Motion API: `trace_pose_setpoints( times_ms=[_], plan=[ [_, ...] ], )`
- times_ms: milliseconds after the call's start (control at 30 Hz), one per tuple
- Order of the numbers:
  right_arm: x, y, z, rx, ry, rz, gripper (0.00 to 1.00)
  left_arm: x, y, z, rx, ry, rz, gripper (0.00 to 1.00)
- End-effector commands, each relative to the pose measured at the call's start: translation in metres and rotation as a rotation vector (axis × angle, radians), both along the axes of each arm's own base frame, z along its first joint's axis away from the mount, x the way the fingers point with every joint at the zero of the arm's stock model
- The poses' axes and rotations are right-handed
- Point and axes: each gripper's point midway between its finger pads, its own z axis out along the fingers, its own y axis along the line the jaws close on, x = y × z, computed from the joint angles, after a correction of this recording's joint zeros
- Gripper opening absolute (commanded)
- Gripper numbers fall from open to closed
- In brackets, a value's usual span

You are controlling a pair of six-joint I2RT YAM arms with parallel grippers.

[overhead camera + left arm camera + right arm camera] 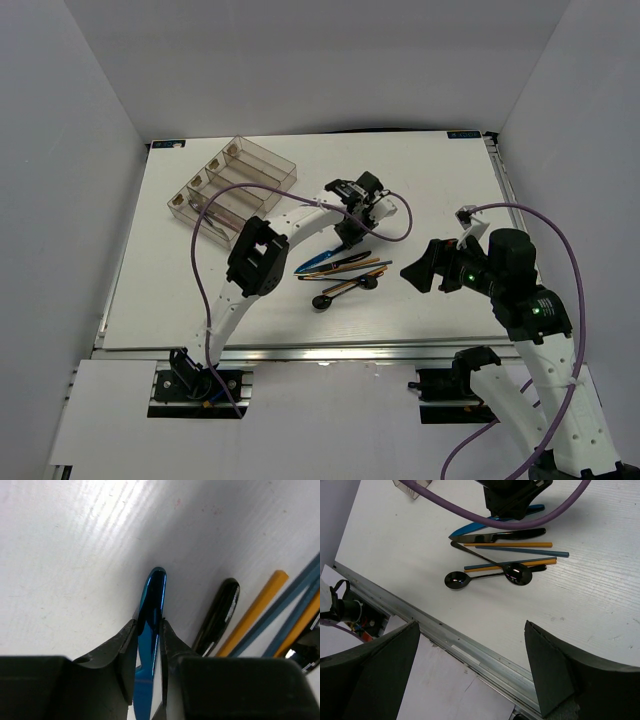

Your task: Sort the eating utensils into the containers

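Note:
Several eating utensils lie in a loose bunch mid-table. The blue knife (152, 595) lies flat on the table, and my left gripper (148, 630) stands over it with a finger pressed to each side of its handle. Beside it lie a black knife (220, 611), two orange chopsticks (257, 610) and dark blue chopsticks (295, 595). Two black spoons (457, 581) (517, 573) rest at the near side of the bunch. The containers, a clear divided tray (232, 180), stand at the back left. My right gripper (472, 625) hangs open and empty above the right half of the table.
A metal rail (470, 645) runs along the table's near edge, with white board below it. The left arm's purple cable (200, 250) loops over the tray and the left half of the table. White walls close in the back and sides.

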Motion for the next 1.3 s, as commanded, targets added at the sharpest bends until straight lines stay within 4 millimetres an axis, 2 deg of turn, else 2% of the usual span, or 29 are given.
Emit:
trace_pose_setpoints(
  times_ms=[0, 167, 300, 600, 833, 1100, 1267],
  plan=[
    [-0.004, 0.004, 0.017, 0.019, -0.045, 0.033, 0.89, 0.003, 0.031, -0.057, 0.179, -0.018, 0.044, 0.00],
    [-0.004, 0.004, 0.014, 0.025, -0.042, 0.033, 0.89, 0.024, 0.026, -0.037, 0.149, -0.121, 0.097, 0.00],
    [-0.003, 0.006, 0.014, 0.032, -0.042, 0.034, 0.89, 0.030, 0.015, -0.015, 0.096, -0.150, 0.096, 0.00],
    [-0.003, 0.006, 0.015, 0.038, -0.046, 0.033, 0.89, 0.036, 0.003, 0.020, -0.002, -0.170, 0.095, 0.00],
    [-0.004, 0.006, 0.015, 0.037, -0.047, 0.036, 0.89, 0.040, 0.005, 0.044, -0.022, -0.208, 0.105, 0.00],
    [-0.003, 0.006, 0.016, 0.039, -0.051, 0.034, 0.89, 0.046, 0.005, 0.080, -0.071, -0.279, 0.109, 0.00],
    [-0.003, 0.006, 0.017, 0.039, -0.052, 0.035, 0.89, 0.048, 0.004, 0.092, -0.104, -0.279, 0.118, 0.00]
  ],
)
